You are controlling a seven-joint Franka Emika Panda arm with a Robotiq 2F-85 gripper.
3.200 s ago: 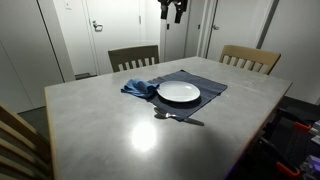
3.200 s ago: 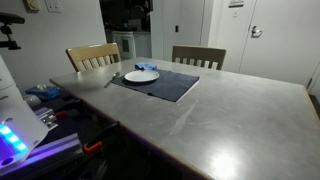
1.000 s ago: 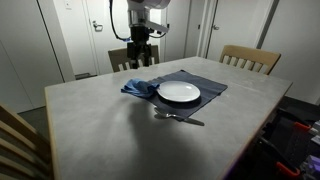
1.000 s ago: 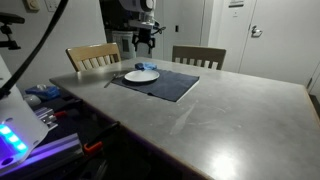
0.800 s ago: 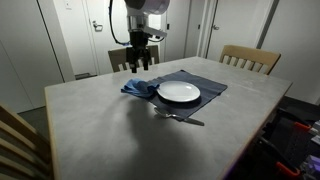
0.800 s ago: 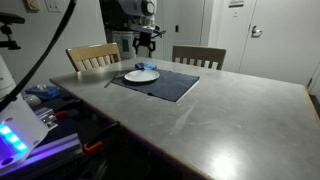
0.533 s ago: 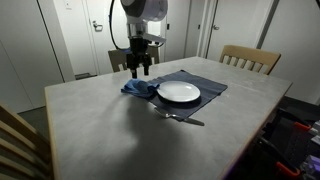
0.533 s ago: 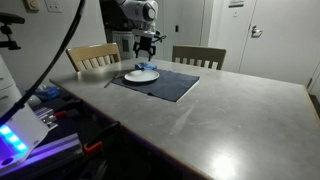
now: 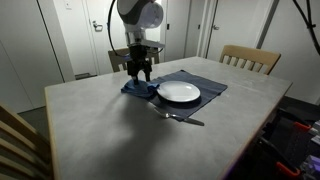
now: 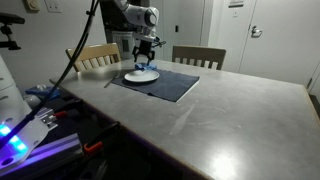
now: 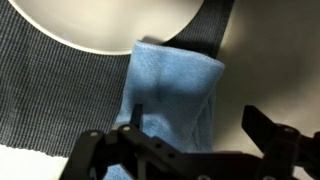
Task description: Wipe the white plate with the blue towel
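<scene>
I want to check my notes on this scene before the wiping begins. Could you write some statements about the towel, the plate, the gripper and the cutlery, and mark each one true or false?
1. The folded blue cloth towel lies beside the round white plate. True.
2. The gripper is shut on the towel. False: the wrist view shows it open, its fingers spread over the towel.
3. The plate stands on a dark grey fabric placemat. True.
4. The metal utensil lies on the plate. False: it lies on the grey table, off the plate, near the placemat's edge.
5. The towel is draped over a chair. False: it lies on the table.
</scene>
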